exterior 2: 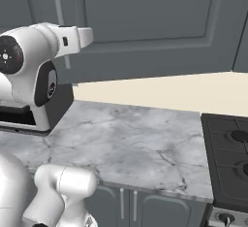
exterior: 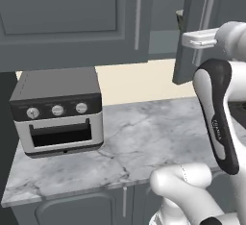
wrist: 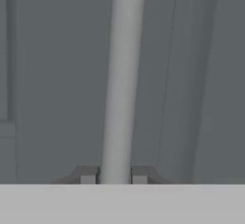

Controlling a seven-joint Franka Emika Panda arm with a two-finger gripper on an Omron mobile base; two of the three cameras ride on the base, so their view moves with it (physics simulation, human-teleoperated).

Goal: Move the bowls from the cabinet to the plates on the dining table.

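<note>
The pincer [wrist: 113, 175] is clamping its 2 dark fingertips [wrist: 87, 175] around the smooth cylindrical silver handle [wrist: 122, 74] running toward 12 o'clock on the matte grey panelled cabinet [wrist: 52, 74] door.

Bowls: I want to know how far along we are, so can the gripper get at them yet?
Probably not yet. The gripper is shut on the cabinet door's handle, and the door stands partly open. Just the edge of a bowl can be made out behind it.

A silver toaster oven [exterior: 56, 113] sits on a marble counter [exterior: 144, 137] beside a black stovetop [exterior 2: 227, 165].
</note>
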